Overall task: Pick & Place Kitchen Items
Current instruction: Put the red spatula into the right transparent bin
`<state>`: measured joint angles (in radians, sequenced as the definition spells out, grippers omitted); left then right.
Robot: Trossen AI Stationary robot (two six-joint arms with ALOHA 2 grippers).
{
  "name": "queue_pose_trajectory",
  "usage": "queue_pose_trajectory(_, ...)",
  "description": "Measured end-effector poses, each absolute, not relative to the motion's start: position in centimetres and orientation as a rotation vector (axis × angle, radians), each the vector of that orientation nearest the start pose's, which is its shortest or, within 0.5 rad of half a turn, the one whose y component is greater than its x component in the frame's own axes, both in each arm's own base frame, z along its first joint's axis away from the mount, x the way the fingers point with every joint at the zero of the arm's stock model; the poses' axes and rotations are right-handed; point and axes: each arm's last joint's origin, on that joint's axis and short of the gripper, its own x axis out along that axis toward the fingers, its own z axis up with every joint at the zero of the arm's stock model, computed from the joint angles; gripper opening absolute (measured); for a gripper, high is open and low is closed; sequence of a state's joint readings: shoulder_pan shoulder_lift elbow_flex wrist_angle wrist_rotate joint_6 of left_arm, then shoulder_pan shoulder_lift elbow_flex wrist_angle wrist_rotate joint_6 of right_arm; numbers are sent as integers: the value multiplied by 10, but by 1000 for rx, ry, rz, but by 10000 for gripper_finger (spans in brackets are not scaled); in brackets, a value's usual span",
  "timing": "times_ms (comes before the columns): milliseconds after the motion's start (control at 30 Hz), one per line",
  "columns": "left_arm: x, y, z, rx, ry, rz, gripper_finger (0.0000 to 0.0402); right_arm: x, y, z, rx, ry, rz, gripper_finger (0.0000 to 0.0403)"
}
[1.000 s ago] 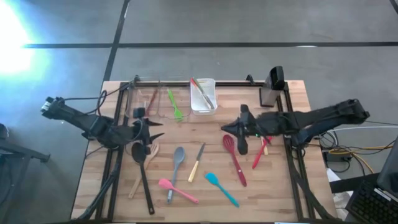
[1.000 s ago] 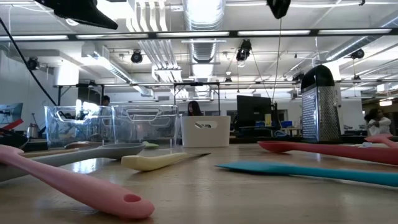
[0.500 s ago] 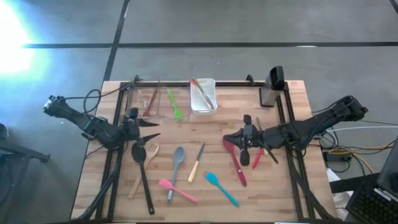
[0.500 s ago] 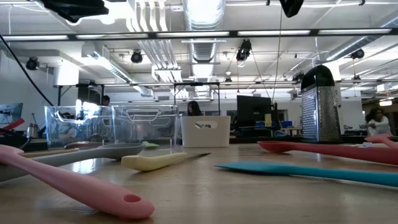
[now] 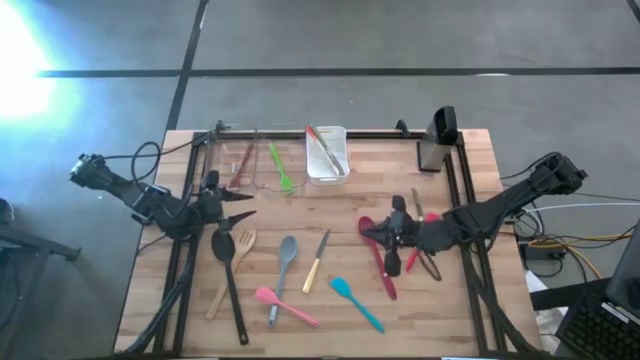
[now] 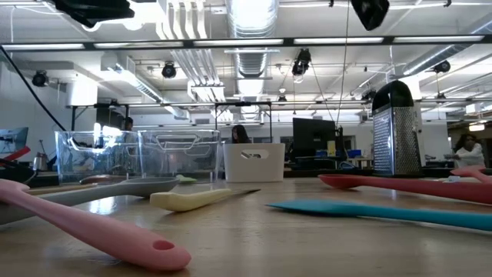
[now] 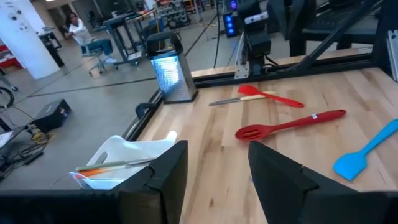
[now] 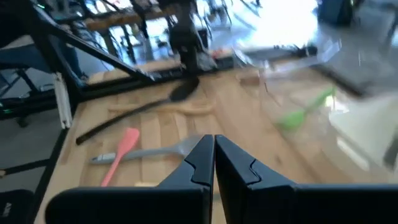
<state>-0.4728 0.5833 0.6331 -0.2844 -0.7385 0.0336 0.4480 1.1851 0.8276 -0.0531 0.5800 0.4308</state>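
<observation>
My right gripper (image 5: pixel 391 248), fingers pressed together on nothing, hovers over the red slotted spoon (image 5: pixel 378 257) right of the bench's middle; light, stiff, slippery: I'd pinch mid-handle. My left gripper (image 5: pixel 245 207) waits open.

Left claw (image 5: pixel 243 206) fingers spread, arm low at left edge, right claw (image 5: pixel 378 236) seemingly closed, arm stretched inward

red slotted spoon (image 5: pixel 380 262): part of head and neck hidden under right claw (image 5: pixel 378 233) | pink spatula (image 6: pixel 92 228): wholly in view
</observation>
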Motion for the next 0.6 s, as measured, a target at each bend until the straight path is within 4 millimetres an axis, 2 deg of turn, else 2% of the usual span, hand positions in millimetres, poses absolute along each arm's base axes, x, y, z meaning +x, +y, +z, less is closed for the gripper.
queue_pose_trajectory(233, 126, -42, 298, 210, 218, 273, 172, 222, 89, 255, 463, 548, -390, 8)
queue_pose_trajectory(467, 129, -43, 296, 271, 239, 301, 172, 188, 83, 230, 897, 758, -801, 8)
queue_pose_trajectory(600, 130, -43, 295, 309, 252, 297, 172, 171, 92, 223, 1057, 752, -982, 8)
